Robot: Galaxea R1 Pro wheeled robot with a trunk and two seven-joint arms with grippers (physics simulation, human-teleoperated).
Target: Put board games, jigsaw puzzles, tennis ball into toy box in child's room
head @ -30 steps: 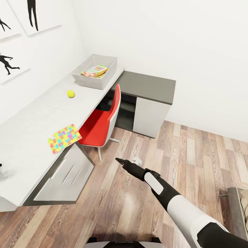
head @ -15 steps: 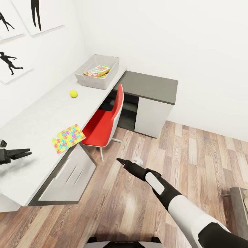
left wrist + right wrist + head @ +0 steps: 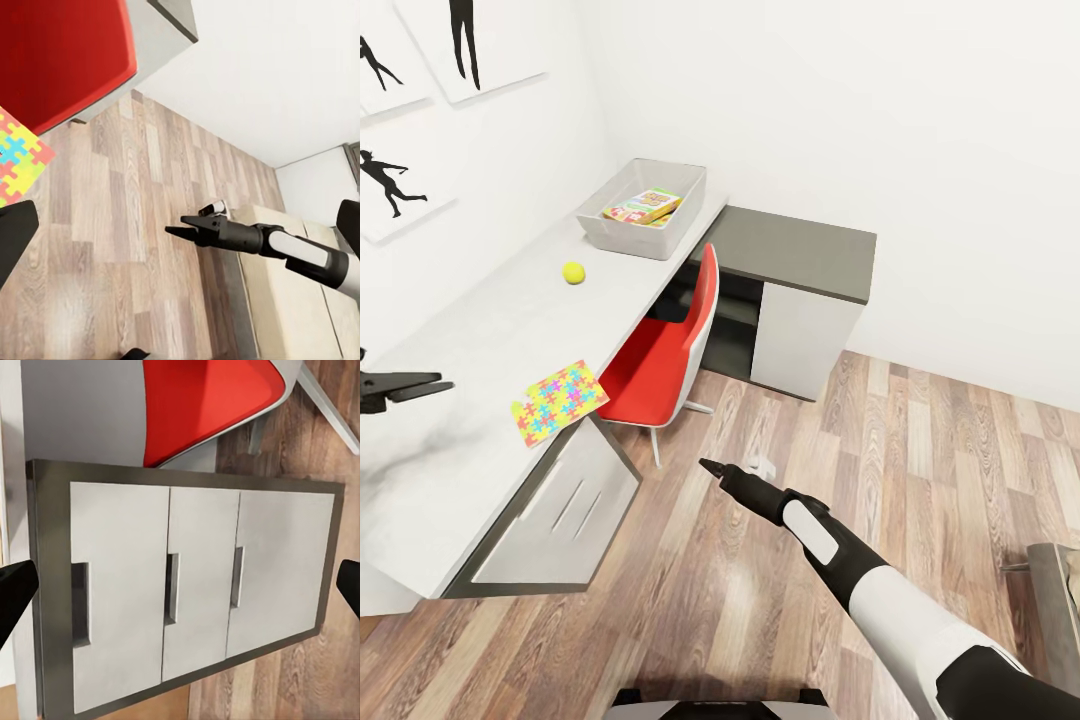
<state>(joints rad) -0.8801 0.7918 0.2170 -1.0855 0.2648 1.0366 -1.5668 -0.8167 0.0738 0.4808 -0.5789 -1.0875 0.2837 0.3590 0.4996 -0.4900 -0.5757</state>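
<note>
- The table (image 3: 490,330) is long with a smooth light-grey top, and it runs along the white wall.
- A lower dark-grey part (image 3: 800,250) joins the table at the far end, by the corner of the room.
- The floor (image 3: 920,450) is made of brown wood planks with streaky lines.
- Black shapes of people hang on the wall in white pictures (image 3: 400,185).
- The toy box (image 3: 645,207) is a wide grey bin with sloping sides. It sits at the far end of the table.
- A flat printed board game (image 3: 643,207) lies inside the toy box.
- The tennis ball (image 3: 573,272) is small, round and yellow-green. It sits on the table top, nearer than the toy box.
- A jigsaw puzzle (image 3: 558,402) is a thin square in many bright colours. It lies at the front edge of the table, and one corner sticks out over the edge.
- A shiny red chair (image 3: 660,355) is tucked under the table.
- Three white drawers (image 3: 199,589) with slot handles sit under the table.
- The left gripper (image 3: 410,385) hangs over the table with its fingers a little apart, holding nothing.
- The right gripper (image 3: 712,468) points out over the floor with its dark fingers wide apart, holding nothing.
</note>
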